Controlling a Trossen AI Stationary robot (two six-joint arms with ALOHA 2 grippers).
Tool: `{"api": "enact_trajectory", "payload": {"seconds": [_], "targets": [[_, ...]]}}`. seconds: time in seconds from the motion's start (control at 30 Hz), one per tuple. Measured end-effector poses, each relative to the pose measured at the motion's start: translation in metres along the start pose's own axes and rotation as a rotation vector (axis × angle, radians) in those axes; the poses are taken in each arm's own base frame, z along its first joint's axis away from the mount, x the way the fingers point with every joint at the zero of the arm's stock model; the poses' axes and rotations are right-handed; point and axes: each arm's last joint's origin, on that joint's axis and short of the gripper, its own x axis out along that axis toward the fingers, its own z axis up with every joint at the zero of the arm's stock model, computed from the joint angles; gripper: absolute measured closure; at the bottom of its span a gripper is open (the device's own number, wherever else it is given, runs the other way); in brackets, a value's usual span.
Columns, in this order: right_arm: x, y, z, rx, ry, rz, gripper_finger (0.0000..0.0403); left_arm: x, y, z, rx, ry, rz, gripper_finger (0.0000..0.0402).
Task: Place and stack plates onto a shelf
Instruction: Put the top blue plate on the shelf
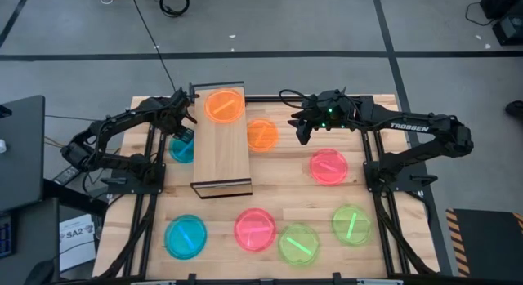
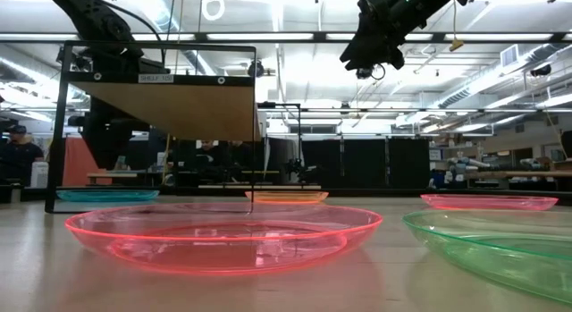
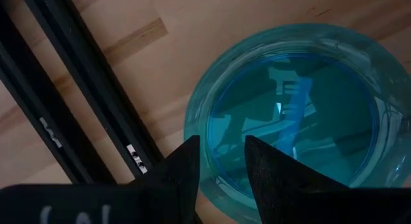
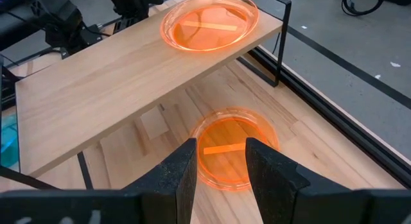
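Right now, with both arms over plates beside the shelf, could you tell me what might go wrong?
1. The left gripper hangs open over the teal plate, close to the shelf frame; descending, it might clip the frame.
2. The right gripper aims at the orange plate partly under the shelf; swinging toward the shelf could strike the board.

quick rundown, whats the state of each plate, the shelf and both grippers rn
shelf: holds one plate, rest bare
orange plate on shelf: lying flat at the far end
orange plate on table: flat beside the shelf
teal plate by shelf: flat on table, partly under the left arm
five other plates: flat on table, untouched
left gripper: jaws open over the teal plate
right gripper: jaws open above the orange table plate
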Motion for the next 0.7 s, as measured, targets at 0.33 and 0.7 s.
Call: {"api": "enact_trajectory", "payload": {"seconds": [0.33, 0.7], "targets": [[0.0, 0.0, 0.0, 0.0, 0.0, 0.0, 0.0263, 0.0, -0.0013, -0.0002, 0.005, 0.006, -0.045, 0.0271], [0.0, 0.0, 0.0, 0.0, 0.0, 0.0, 0.0263, 0.0, -0.002, 0.0036, -0.084, -0.026, -0.059, 0.0271]]}}
